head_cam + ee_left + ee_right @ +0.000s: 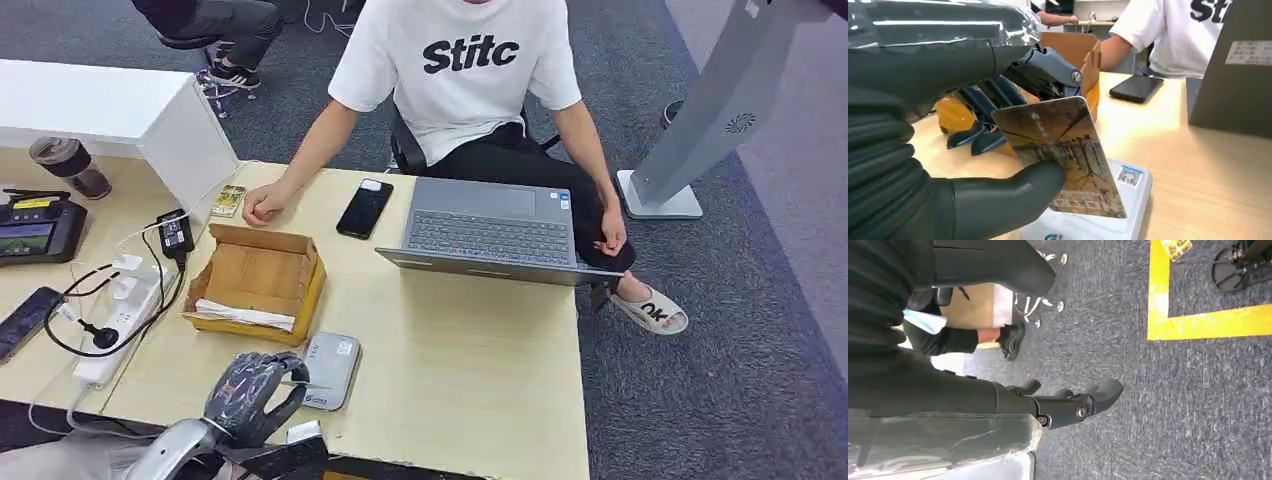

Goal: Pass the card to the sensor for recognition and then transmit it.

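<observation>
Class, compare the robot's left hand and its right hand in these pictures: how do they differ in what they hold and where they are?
The left hand holds a card between thumb and fingers; the right hand holds nothing, its fingers partly curled. The left hand is over the wooden table, just above the grey card reader; the right hand hangs over grey carpet. Both are dark grey with ribbed covers.

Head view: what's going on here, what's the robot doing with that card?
The robot's left hand holds a card just above the grey sensor near the front of the table, apparently for recognition; whether the card touches it is unclear. The right hand hangs over the carpet, holding nothing. A person sits across the table behind a laptop, one hand resting near a black phone.
</observation>
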`<act>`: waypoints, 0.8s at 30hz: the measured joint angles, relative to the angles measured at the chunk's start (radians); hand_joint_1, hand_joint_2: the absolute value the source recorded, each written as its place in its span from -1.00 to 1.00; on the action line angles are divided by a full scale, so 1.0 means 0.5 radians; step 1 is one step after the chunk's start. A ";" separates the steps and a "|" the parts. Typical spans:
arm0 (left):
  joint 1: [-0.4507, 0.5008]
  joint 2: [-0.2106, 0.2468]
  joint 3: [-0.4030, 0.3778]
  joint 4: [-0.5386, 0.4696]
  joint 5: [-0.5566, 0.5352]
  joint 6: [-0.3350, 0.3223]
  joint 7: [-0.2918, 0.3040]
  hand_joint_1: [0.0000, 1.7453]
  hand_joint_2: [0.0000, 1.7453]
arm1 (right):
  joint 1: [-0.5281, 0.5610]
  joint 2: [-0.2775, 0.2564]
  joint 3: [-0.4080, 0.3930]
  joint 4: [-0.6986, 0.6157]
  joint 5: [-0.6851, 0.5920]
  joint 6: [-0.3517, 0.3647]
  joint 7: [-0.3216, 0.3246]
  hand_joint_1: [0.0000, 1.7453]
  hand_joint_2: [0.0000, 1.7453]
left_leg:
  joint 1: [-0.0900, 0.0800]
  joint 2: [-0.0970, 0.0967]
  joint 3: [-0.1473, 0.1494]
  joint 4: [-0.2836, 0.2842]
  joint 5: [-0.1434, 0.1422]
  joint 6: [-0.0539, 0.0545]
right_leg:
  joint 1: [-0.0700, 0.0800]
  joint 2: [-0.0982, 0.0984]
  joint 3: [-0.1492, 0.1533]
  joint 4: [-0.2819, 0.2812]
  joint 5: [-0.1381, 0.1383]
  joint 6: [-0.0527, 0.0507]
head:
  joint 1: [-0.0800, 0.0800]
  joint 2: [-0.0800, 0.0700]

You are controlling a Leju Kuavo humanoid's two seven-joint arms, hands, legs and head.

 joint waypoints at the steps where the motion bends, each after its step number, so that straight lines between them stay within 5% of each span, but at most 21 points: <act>1: 0.003 -0.005 0.000 0.004 -0.011 -0.003 0.000 1.00 1.00 | 0.000 0.000 0.000 0.000 -0.001 0.000 0.000 -1.00 1.00 | 0.000 0.000 0.000 0.000 0.000 0.000 | 0.000 0.000 0.000 0.000 0.000 0.000 | -0.001 0.000; 8: -0.002 -0.036 0.000 0.024 -0.051 0.009 0.022 1.00 1.00 | 0.000 0.006 0.000 0.000 -0.021 0.000 -0.005 -1.00 1.00 | 0.000 -0.001 0.001 0.001 0.000 0.000 | 0.000 0.000 -0.001 0.000 0.000 0.000 | -0.001 0.000; 24: -0.504 -0.050 0.051 0.205 -0.413 0.039 0.104 1.00 1.00 | -0.051 0.005 0.021 0.003 -0.021 0.000 -0.013 -1.00 1.00 | 0.000 -0.008 -0.001 0.001 0.006 0.002 | 0.000 -0.007 0.000 0.000 0.001 0.000 | -0.001 0.000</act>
